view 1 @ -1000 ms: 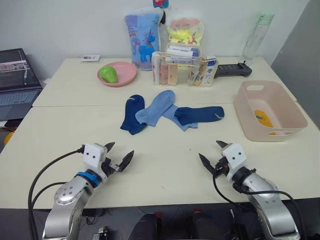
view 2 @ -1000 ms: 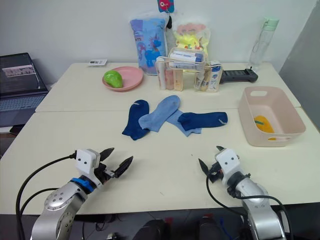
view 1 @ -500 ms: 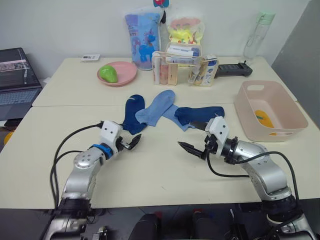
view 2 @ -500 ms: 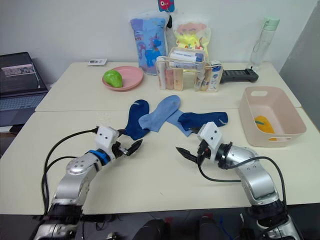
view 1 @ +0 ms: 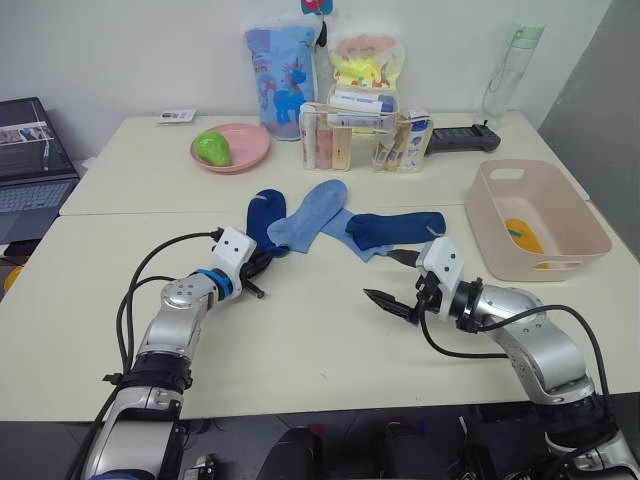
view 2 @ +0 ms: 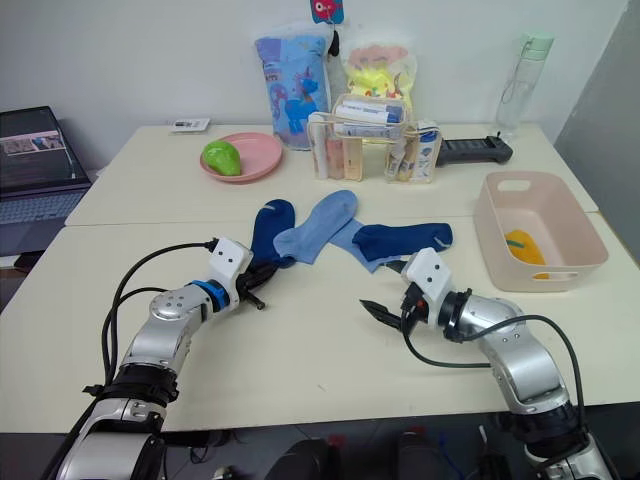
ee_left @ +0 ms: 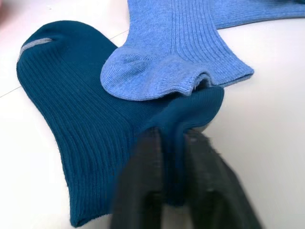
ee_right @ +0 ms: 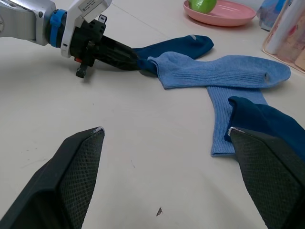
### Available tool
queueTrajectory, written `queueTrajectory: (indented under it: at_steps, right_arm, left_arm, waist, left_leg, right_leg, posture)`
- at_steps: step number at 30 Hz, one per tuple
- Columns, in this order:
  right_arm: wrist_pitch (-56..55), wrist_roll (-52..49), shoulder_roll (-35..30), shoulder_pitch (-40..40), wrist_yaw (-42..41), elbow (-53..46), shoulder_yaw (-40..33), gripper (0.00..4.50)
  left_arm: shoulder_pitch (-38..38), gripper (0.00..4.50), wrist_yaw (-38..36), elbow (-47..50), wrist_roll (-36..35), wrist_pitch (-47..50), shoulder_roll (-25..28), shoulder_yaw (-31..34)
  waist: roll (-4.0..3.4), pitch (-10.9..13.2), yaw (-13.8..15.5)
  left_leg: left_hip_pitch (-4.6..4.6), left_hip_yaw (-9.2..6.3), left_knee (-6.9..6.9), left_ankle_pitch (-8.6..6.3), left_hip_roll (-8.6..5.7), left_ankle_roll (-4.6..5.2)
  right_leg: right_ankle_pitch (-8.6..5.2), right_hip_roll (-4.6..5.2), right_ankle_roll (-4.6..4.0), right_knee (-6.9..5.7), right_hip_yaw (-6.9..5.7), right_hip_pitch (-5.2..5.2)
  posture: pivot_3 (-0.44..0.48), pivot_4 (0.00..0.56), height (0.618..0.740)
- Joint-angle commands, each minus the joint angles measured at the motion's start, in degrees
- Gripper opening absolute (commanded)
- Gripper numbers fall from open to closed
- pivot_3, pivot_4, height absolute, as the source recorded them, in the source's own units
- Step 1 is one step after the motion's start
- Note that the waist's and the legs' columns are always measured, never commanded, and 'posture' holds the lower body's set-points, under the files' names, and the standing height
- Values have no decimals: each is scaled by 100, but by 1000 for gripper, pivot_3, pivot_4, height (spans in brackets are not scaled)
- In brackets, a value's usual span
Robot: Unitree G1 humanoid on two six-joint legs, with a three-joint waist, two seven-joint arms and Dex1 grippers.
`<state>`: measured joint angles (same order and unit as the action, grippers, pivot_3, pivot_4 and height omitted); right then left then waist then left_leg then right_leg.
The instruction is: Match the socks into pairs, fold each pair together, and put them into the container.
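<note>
Left tool (ee_left: 174,191) is clenched on the cuff edge of the left navy sock (view 1: 262,215), pinching a ridge of fabric between both fingers. Grip sits at the cuff because that end is nearest and lifts free of the worktop (view 1: 300,330); probably meant to drag this sock out from under the light blue sock (view 1: 312,212), whose heel overlaps it.

A second light blue sock (view 1: 358,243) lies partly under the first and under the right navy sock (view 1: 398,228), so the four form one overlapping chain mid-worktop.

Right tool (view 1: 400,283) hovers released, fingers spread wide, just short of the right navy sock, likely staged to take it so the navy pair can be matched.

The container (view 1: 535,215) sits at the far right, something yellow (view 1: 525,237) inside, apparently the mustard pair.
</note>
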<state>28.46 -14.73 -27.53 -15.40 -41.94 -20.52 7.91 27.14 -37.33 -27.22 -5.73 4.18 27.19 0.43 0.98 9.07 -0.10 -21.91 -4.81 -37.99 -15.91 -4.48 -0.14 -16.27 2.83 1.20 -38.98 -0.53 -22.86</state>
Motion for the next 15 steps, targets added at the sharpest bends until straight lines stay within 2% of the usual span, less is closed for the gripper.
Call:
queueTrajectory:
  at_steps: [1,9,12,15]
  right_arm:
    - [10,-164,-69,-38,33,-352,-227,4500]
    - [-102,-139,-252,-47,44,-187,-408,4500]
    - [-211,-99,-330,-22,27,-43,-486,4500]
    - [-272,-126,-372,-87,38,75,-549,4500]
  left_arm:
    - [-206,21,-281,470,-163,136,133,69]
    - [-972,21,-1616,2736,-797,1303,596,-403]
    - [-967,21,-2042,3577,-1110,1985,706,-785]
    - [-749,21,-2146,3904,-1311,2417,533,-1108]
  waist:
    - [0,0,-3]
    - [0,0,4]
    - [0,1,18]
    - [0,1,16]
  left_leg:
    - [-1,0,0,0,0,0]
    - [-9,2,1,-1,1,1]
    - [-12,1,-2,-1,-2,2]
    - [-11,2,-3,-1,-1,3]
  right_leg:
    - [0,0,0,0,0,-1]
    - [0,1,0,1,5,-8]
    - [0,4,0,3,4,-4]
    - [0,4,0,3,4,-2]
  posture:
    - [0,150,740]
    - [0,150,740]
    - [0,150,740]
    - [0,150,740]
